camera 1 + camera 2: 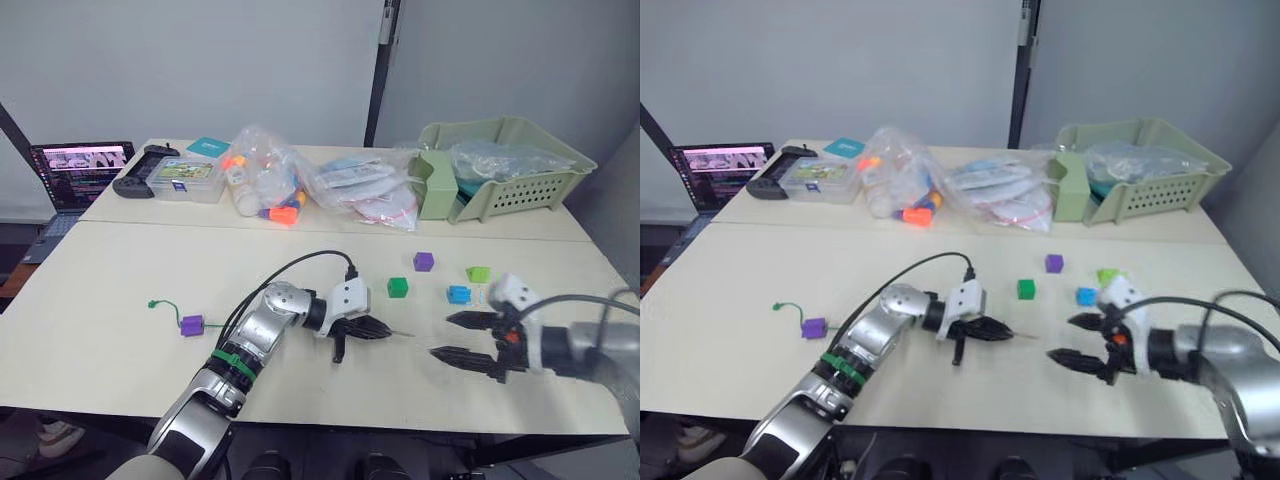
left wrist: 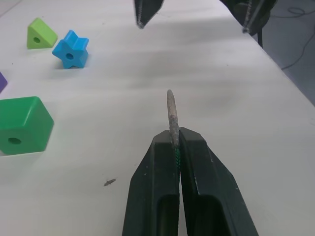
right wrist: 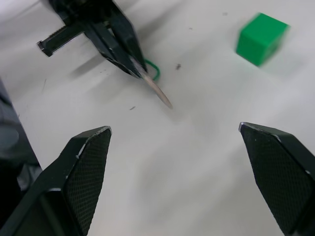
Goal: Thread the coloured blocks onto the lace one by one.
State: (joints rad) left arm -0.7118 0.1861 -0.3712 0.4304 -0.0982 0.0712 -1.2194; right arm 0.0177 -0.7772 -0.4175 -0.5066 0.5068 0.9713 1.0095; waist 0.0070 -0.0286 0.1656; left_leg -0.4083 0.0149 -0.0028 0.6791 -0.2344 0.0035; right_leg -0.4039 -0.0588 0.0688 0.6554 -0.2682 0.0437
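Left gripper [image 1: 375, 329] reaches across the white table [image 1: 120, 270], pinched tight on the thin green lace [image 2: 172, 118] near its stiff tip; the cord trails back through a purple block [image 1: 191, 325]. Right gripper [image 1: 452, 336] faces it, jaws wide, empty.

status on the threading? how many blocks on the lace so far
One looks done: a purple block sits on the lace near its looped end. In hand: the left gripper is shut on the lace's stiff tip, pointing toward the open, empty right gripper. Left: the dark green block, the second purple block, the blue block and the lime green block, all loose on the table.
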